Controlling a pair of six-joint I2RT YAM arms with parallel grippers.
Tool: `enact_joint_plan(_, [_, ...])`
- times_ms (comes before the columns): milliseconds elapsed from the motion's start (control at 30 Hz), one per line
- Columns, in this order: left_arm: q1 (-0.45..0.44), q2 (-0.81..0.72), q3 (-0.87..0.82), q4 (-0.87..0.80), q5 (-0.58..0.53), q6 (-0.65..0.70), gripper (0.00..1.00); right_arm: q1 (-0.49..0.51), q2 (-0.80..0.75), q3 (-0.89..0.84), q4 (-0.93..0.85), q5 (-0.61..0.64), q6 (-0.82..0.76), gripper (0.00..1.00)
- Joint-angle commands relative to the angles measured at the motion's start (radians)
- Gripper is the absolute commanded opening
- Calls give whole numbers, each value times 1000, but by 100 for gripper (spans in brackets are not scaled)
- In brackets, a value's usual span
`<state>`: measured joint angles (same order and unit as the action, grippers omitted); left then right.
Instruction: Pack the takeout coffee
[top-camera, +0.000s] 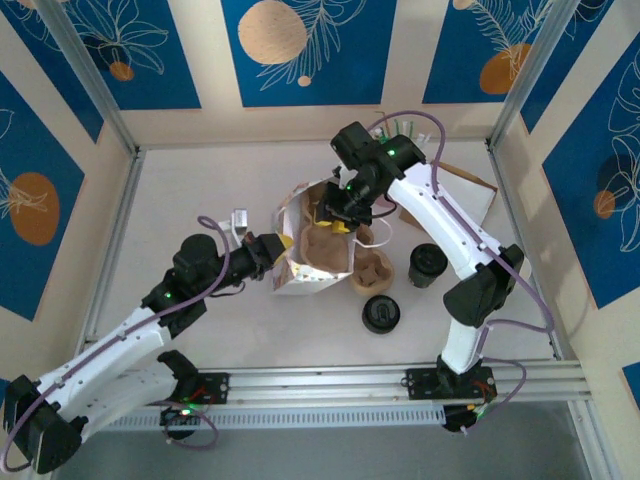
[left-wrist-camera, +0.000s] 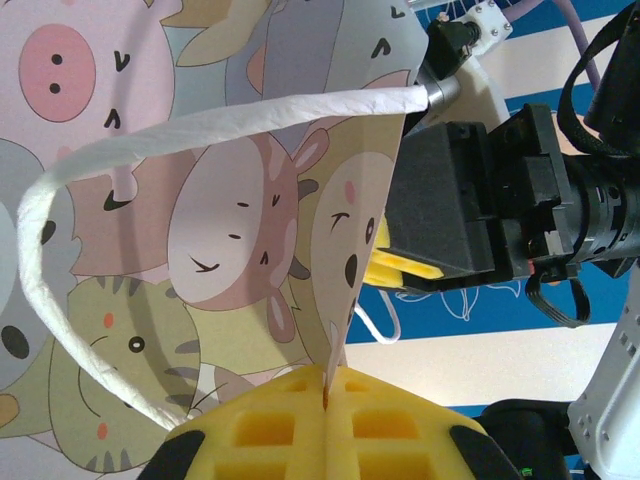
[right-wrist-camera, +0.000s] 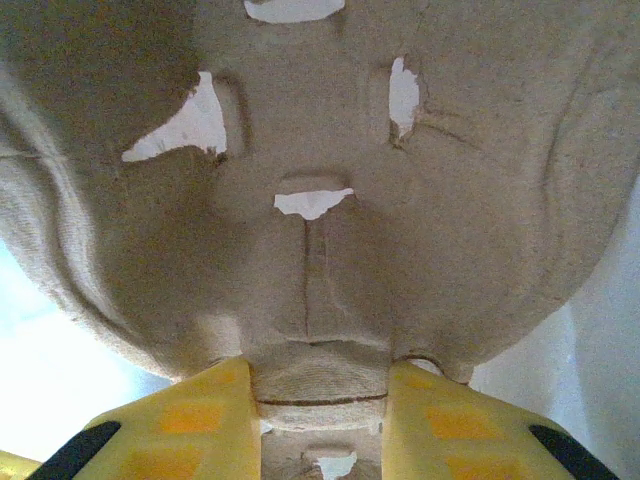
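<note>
Table (top-camera: 180, 190): we list what lies on it.
Bag (top-camera: 300, 225): at centre.
Carriers (top-camera: 335, 255): one inside the bag, another on the table just right of the bag.
Cup (top-camera: 427, 265): on the table, just right of the outer carrier, not touching it.
Lid (top-camera: 381, 313): flat on the table, before the outer carrier and left-front of the cup.
Straws (top-camera: 406, 125): we place them at the far edge, behind the bag, to its right.

Arm hardware, both units.
Left arm (top-camera: 110, 355) and right arm (top-camera: 440, 215) had white link shells and black joint housings. Purple cables (top-camera: 410, 113) looped alongside, and green lights (top-camera: 392, 152) showed at the joints. Left end effector (left-wrist-camera: 328, 390) and right end effector (right-wrist-camera: 320, 390) bore yellow, grid-moulded fingers (right-wrist-camera: 200, 420) with black edging.
</note>
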<state>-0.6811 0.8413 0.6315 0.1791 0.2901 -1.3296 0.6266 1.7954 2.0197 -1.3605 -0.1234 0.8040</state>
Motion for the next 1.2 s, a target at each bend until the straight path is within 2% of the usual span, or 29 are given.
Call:
enact_joint_plan(0, [12, -13, -14, 13, 53, -3, 1, -17, 19, 44, -12, 3, -4, 30])
enact_joint_plan(367, [23, -10, -16, 35, 77, -5, 1, -30, 39, 73, -24, -3, -18, 30])
enact_joint_plan(500, [26, -10, -19, 34, 77, -3, 5, -10, 58, 72, -26, 13, -20, 30])
enact_joint_plan(600, [33, -11, -11, 30, 81, 6, 22, 13, 74, 75, -31, 33, -14, 30])
enact_joint_plan(733, [48, -28, 10, -21, 83, 26, 60, 36, 96, 102, -47, 59, -13, 30])
enact_joint_plan(833, [74, -62, 23, -73, 87, 49, 77, 53, 121, 139, -78, 79, -18, 30])
enact_joint_plan(967, [143, -118, 52, -207, 96, 106, 85, 80, 164, 218, -147, 143, -23, 29])
enact_joint_plan(1167, [335, -136, 71, -417, 183, 211, 83, 123, 227, 348, -274, 245, -28, 30])
